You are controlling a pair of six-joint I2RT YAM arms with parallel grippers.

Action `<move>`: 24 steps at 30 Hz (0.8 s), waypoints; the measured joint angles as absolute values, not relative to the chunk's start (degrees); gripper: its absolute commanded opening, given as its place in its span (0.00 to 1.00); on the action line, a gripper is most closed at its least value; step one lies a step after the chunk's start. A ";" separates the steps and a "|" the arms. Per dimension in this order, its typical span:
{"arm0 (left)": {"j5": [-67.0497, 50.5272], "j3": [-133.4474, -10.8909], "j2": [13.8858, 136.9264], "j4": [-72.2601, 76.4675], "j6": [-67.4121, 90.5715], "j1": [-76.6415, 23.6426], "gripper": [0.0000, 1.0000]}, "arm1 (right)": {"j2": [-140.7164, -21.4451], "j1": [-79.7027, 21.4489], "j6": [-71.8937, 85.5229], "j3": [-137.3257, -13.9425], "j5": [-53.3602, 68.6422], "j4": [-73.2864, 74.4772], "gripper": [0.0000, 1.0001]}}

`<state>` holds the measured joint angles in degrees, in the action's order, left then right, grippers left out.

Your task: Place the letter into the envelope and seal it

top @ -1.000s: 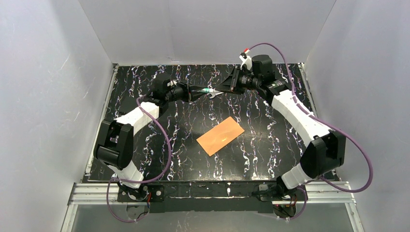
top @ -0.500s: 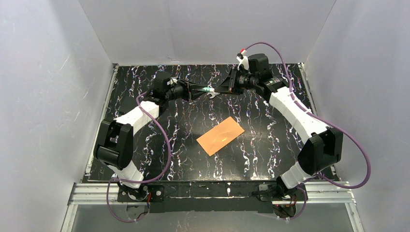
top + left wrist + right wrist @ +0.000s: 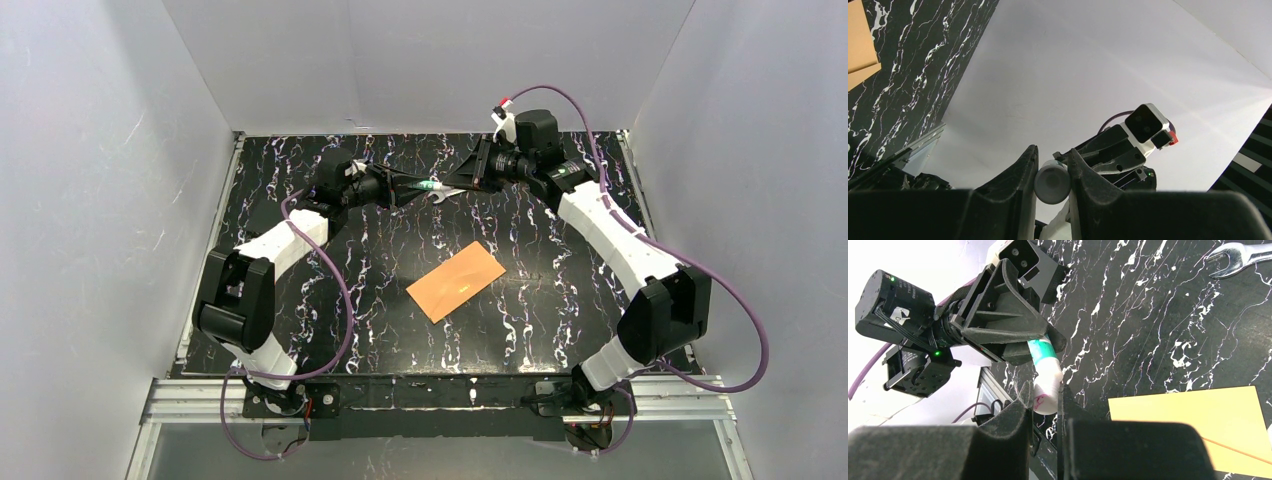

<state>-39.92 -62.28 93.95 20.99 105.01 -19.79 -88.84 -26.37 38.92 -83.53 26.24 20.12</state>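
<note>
The black table (image 3: 560, 300) has your envelope (image 3: 456, 282) lying flat in its middle. No letter shows. Near the far edge, the left gripper (image 3: 420, 187) pinches the green end of a glue stick (image 3: 1045, 375). The right gripper (image 3: 1044, 395) pinches its white end. Pull crooked and it could slip out and drop by the wrench (image 3: 1243, 255).

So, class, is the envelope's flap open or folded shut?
Not spread open: the envelope shows as a plain rectangle, no triangular flap sticking out.
</note>
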 measured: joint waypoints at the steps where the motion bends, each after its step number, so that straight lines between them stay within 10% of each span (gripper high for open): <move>1: -39.94 -62.28 93.95 20.97 105.01 -19.79 0.00 | -88.84 -26.39 38.96 -83.53 26.20 19.92 0.01; 24: -40.07 -62.30 92.01 19.05 106.50 -19.68 0.00 | -87.09 -27.77 40.34 -79.46 25.17 14.20 0.01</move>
<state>-40.07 -62.30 92.01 19.05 106.50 -19.68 -87.09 -27.77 40.34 -79.46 25.17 14.20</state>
